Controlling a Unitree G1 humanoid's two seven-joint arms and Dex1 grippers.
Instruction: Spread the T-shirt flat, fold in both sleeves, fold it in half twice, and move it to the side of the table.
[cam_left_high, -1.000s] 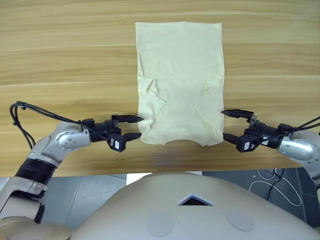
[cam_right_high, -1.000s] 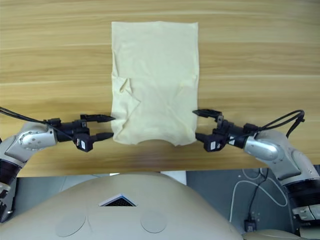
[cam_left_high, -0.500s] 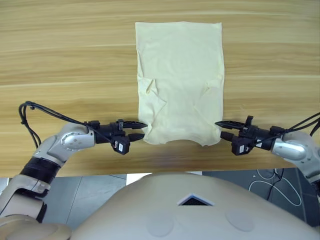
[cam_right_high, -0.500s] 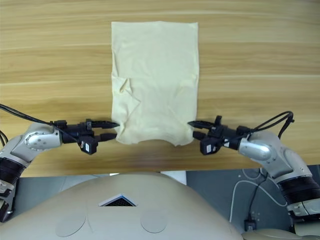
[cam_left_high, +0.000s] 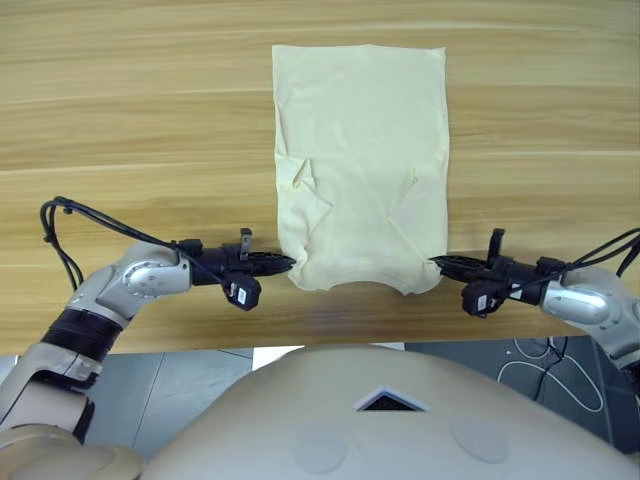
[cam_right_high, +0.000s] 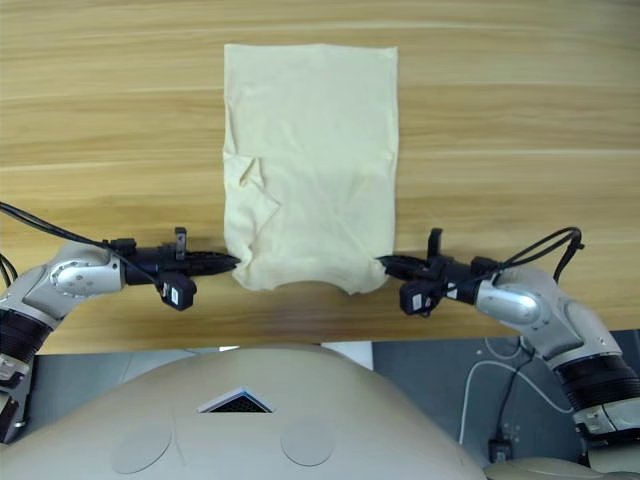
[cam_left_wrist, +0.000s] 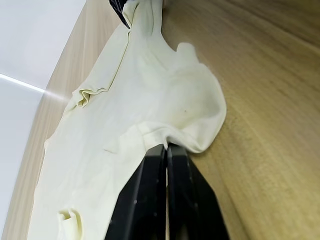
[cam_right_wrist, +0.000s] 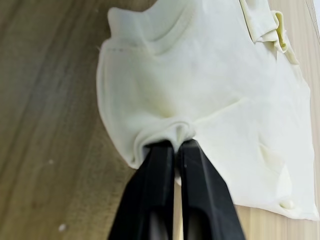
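left gripper (cam_left_high: 287, 263) and right gripper (cam_left_high: 437, 262), spread a second ago, have pinched the t-shirt's (cam_left_high: 360, 150) near corners; the first half-fold can likely begin.

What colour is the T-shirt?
Plain pale yellow T-shirt, no pattern; clearest in the left eye view.

The T-shirt (cam_left_high: 360, 170) is soft matt cloth, lightly creased, with stitched hems. Under it the worktop (cam_left_high: 130, 120) is wood, grained, smooth, faintly shiny. My left pincer (cam_left_high: 288, 263) and right pincer (cam_left_high: 437, 262) both look hard black plastic, matt-finished.
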